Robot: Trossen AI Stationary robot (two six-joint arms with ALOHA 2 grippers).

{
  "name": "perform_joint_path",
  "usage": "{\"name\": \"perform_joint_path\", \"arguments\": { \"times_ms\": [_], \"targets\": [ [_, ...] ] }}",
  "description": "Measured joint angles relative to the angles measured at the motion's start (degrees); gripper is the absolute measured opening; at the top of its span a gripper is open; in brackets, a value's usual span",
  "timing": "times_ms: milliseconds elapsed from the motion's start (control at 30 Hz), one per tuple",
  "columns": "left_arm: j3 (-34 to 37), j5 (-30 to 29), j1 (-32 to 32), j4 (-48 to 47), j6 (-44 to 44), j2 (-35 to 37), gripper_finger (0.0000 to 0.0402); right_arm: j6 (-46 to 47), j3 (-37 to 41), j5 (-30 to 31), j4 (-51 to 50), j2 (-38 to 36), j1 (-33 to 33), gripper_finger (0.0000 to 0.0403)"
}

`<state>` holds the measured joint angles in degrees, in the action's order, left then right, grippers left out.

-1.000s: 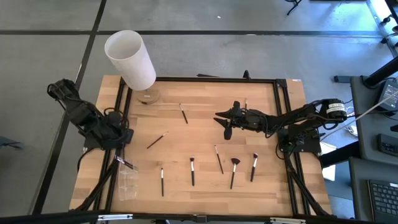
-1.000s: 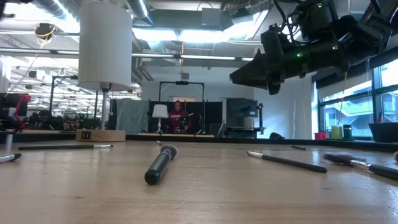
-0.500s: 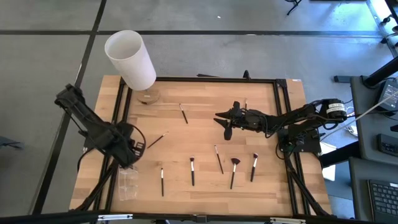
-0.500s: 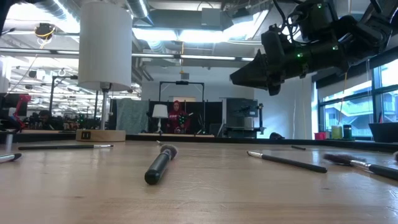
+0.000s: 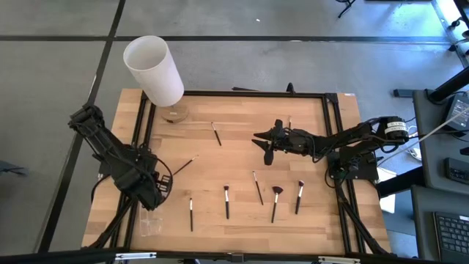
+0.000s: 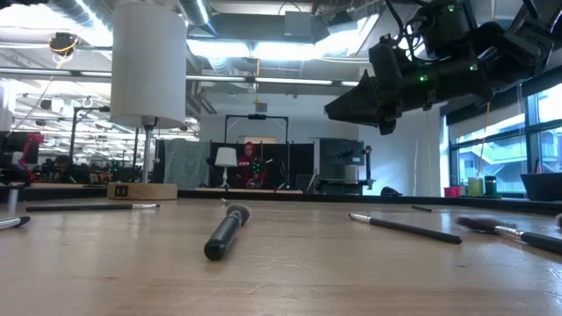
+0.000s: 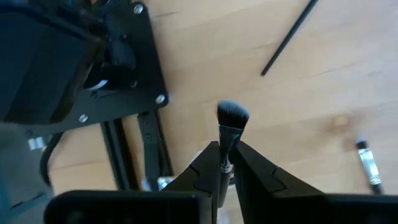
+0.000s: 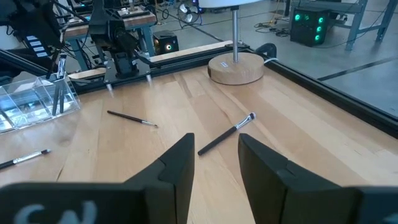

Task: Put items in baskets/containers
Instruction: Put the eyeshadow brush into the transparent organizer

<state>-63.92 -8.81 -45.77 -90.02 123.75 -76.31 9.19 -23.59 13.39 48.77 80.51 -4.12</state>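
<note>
My left gripper [image 5: 152, 196] is at the table's near left, just on the far side of the see-through container [image 5: 150, 224], and is shut on a makeup brush [image 7: 231, 116] with a dark, pale-tipped tuft. In the right wrist view the container [image 8: 31, 99] is empty. Several brushes lie flat on the wood: a thin dark one [image 5: 185, 165], one [image 5: 216, 133] farther back, and a near row that includes the fan-headed brush [image 5: 275, 199]. My right gripper [image 5: 265, 147] hangs open over the table's middle right [image 8: 214, 155], above the brushes. My left gripper pinches the brush between its two fingers [image 7: 208, 167] at the ferrule [image 7: 225, 148], just behind the tuft. The brush lies along the fingers, and its tuft sticks out past their tips. The handle is hidden behind the fingers. The brush is lifted clear of the table.
A tall white cylinder [image 5: 154, 70] stands on a round wooden base [image 5: 174, 114] at the far left corner. A black frame [image 5: 242, 94] runs round the table. A thick dark brush [image 6: 226, 233] lies near the low camera. Thin brushes lie on the wood between the two arms.
My left arm has stretched out from its folded pose and carried its gripper toward the table's near edge, ending close to the see-through container. My right arm has kept still, and the brushes lying on the table have not moved.
</note>
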Motion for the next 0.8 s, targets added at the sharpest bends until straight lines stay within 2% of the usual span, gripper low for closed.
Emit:
{"name": "perform_joint_path", "arguments": {
  "times_ms": [333, 667, 733, 800],
  "targets": [
    [0.0, 1.5, -0.3, 0.0, 0.6, -4.6, 0.0072, 0.2, 0.0, 0.0, 0.0, 0.0, 0.0, 0.0123],
    [0.0, 8.8, -0.1, 0.0, -3.3, -4.0, 0.0143, 0.2, 0.0, 0.0, 0.0, 0.0, 0.0, 0.0123],
    [-0.2, 8.5, 0.5, 0.0, -3.9, -3.3, 0.0152, 0.2, 0.0, 0.0, 0.1, 0.0, 0.0, 0.0123],
    [-1.2, 4.1, 1.5, 0.0, -5.2, -2.5, 0.0156, 0.2, 0.0, 0.0, 0.2, 0.0, 0.0, 0.0123]
  ]
}}
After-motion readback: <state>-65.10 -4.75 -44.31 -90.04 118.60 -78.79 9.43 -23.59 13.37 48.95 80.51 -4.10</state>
